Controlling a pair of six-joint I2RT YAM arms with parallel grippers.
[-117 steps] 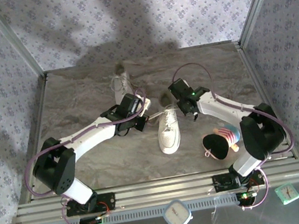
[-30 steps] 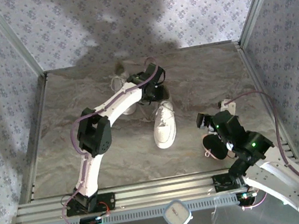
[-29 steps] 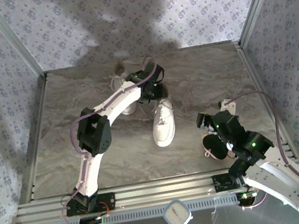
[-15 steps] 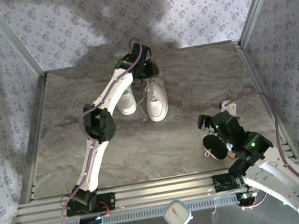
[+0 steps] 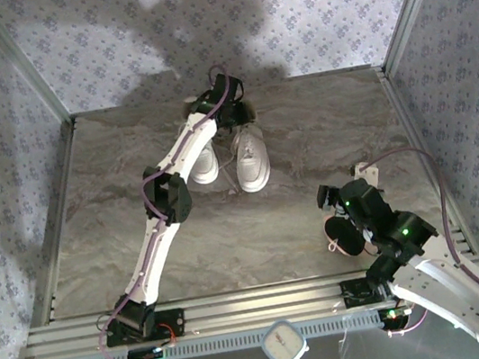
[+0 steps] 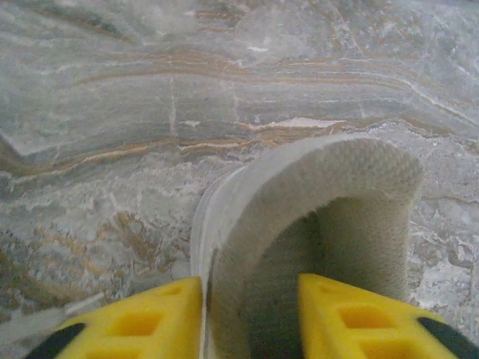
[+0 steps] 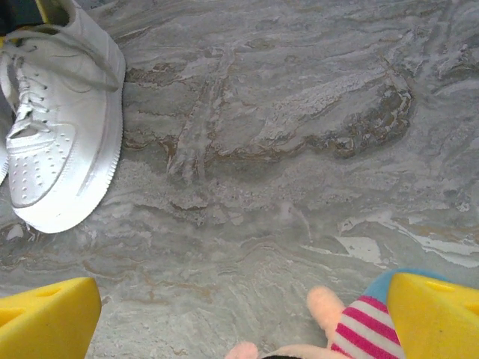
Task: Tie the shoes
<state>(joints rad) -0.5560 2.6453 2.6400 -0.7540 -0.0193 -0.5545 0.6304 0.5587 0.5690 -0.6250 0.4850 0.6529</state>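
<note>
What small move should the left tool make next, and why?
Probably finish opening and lift off: the left tool is already opening around the heel collar of the right-hand shoe, which already lies beside the left-hand shoe, so dragging seems done.

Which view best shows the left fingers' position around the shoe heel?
Left wrist: the left fingers straddle the heel collar, one outside, one inside the opening. Top external shows the shoe with its heel under the left arm; right wrist shows its toe and laces.
</note>
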